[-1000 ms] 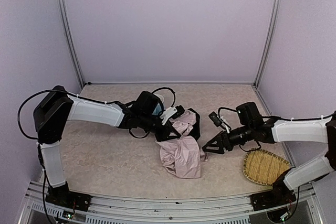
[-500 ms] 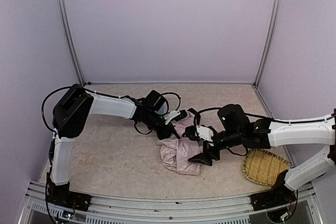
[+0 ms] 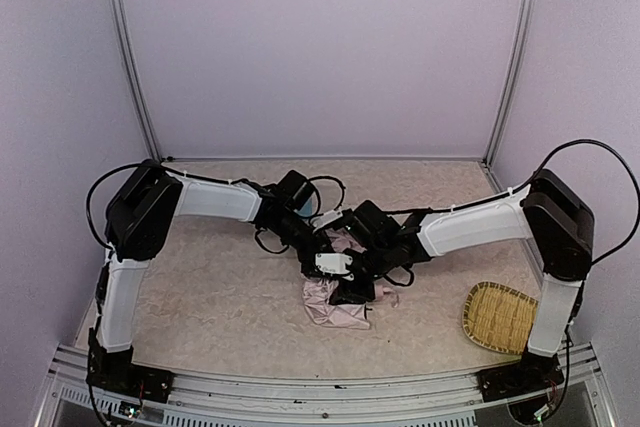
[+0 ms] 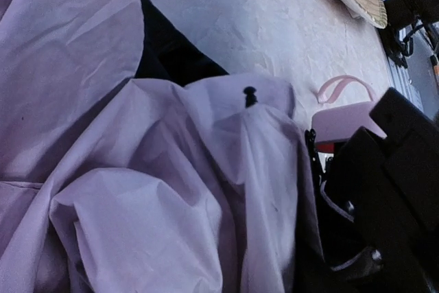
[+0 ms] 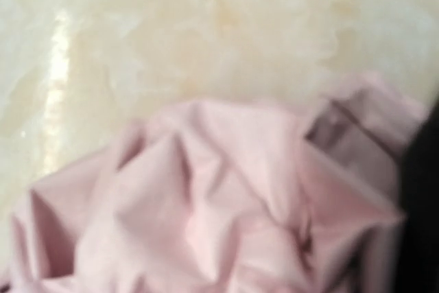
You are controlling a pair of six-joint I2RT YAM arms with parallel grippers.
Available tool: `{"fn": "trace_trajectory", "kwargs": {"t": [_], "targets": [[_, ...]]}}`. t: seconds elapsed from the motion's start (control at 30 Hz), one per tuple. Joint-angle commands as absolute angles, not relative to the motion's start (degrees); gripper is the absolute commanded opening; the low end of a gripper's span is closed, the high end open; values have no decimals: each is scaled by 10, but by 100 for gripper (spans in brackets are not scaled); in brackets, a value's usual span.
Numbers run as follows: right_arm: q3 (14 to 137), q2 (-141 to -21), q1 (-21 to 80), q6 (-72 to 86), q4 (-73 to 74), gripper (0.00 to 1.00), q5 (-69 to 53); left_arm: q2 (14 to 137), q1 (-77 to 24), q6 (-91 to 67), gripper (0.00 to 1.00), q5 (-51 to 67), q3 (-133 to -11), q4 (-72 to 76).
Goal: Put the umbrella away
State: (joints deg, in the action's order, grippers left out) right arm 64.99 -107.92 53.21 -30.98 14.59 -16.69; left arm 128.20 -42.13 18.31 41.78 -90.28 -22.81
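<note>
Woven basket (image 3: 500, 317) at the near right of the counter (image 3: 200, 287), well apart from the umbrella (image 3: 338, 309). The umbrella lies crumpled mid-counter, pink fabric outward and black lining showing in the folds. The left gripper (image 3: 318, 240) and right gripper (image 3: 352, 289) meet over the fabric from opposite sides. Folds hide the jaws, so clenched or released cannot be told. The pink handle (image 4: 341, 119) lies just beside the right gripper.

A shallow, rounded tray of woven pale-yellow bamboo (image 3: 503, 317) lies flat at the lower right of the overhead view, on a beige, marble-patterned tabletop (image 3: 200, 287). In the left wrist view its rim shows at the top right. Plain lavender walls (image 3: 320, 47) enclose the table on three sides. A slim silver metal post (image 3: 128, 57) stands in each back corner. A ribbed silver rail (image 3: 300, 387) runs along the bottom edge.
</note>
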Motion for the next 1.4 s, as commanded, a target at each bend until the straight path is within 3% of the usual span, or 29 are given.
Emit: {"fn": "trace_trajectory", "kwargs": {"t": [0.0, 0.1, 0.17, 0.4, 0.67, 0.9, 1.37], "targets": [[613, -1102, 520, -247, 243, 39, -192, 1228, -398, 116, 68, 390, -853, -106], [582, -1088, 514, -204, 248, 33, -227, 1156, -365, 27, 83, 381, -786, 62], [568, -1083, 506, -183, 255, 31, -264, 1116, -343, -19, 85, 397, -747, 158], [560, -1086, 447, -147, 299, 24, -419, 947, -350, -2, 79, 423, -594, 249], [592, -1147, 404, -171, 334, 20, -580, 819, -480, 230, 70, 305, -447, 152], [644, -1231, 374, -159, 318, 19, -597, 891, -592, 423, 83, 113, -455, 73], [743, -1337, 357, -146, 266, 21, -681, 1072, -582, 507, 91, 148, -603, -24]]}}
